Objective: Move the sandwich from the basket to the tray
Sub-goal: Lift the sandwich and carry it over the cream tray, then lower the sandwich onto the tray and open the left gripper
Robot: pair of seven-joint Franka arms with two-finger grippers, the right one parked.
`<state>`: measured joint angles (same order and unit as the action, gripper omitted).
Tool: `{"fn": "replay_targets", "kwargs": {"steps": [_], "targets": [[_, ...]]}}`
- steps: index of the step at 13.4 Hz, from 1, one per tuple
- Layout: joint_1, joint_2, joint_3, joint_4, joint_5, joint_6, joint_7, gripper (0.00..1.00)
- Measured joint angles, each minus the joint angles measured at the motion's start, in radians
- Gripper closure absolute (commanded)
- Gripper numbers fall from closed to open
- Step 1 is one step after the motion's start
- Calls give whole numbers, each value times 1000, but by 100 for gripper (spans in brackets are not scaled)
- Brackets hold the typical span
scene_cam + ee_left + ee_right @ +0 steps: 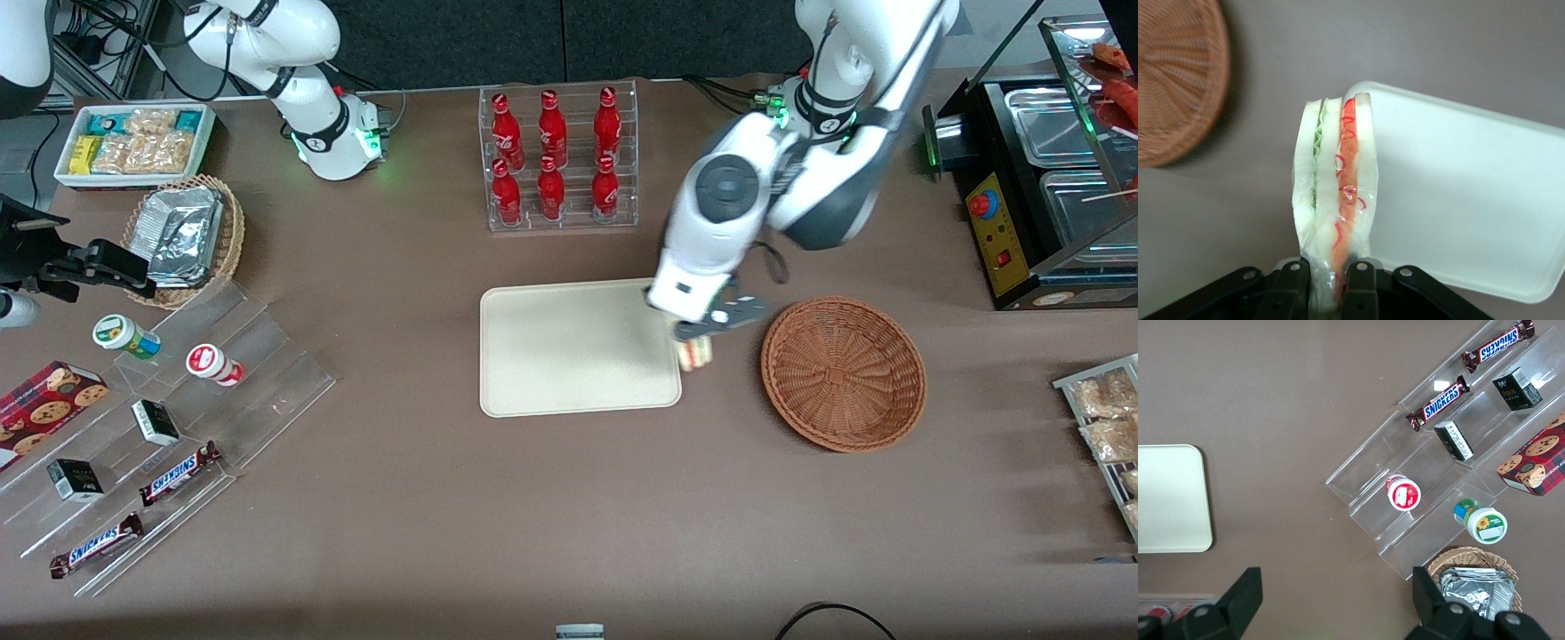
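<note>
Left wrist view, gripper: black two-finger tool, fingers clamped on the narrow end of the sandwich.
Sandwich: triangular wedge of pale white bread in clear wrap, green leafy layer along one slice, orange-red filling along the other; held on edge, lifted above the brown table, out of the basket.
Front view, gripper: hanging over the tray's edge that faces the basket, between tray and basket.
Front view, sandwich: pinched below the gripper, overlapping the middle of the tray's edge nearest the basket.
Tray: flat cream-beige rectangle with rounded corners and low rim, flat on the brown bench mid-table; nothing resting on it.
Basket: round shallow reddish-brown woven wicker bowl, just beside the tray toward the working arm's end of the bench; nothing inside.
Bottle rack: clear acrylic stand with six red bottles, farther from the front camera than the tray.
Foil basket: lighter tan wicker holding silver foil packs, toward the parked arm's end.
Display steps: clear acrylic tiers with two Snickers bars, small cups and boxes, near the bench's front corner at the parked arm's end.
</note>
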<state>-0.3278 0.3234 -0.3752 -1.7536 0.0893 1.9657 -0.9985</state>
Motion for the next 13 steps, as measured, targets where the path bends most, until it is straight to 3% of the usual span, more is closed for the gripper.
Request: {"fn": "replay_targets", "kwargs": {"steps": [6,13], "targets": [[-174,297,1,238,160,9,-136,100],[-255,408,2,270,217,141,-144,100]]}}
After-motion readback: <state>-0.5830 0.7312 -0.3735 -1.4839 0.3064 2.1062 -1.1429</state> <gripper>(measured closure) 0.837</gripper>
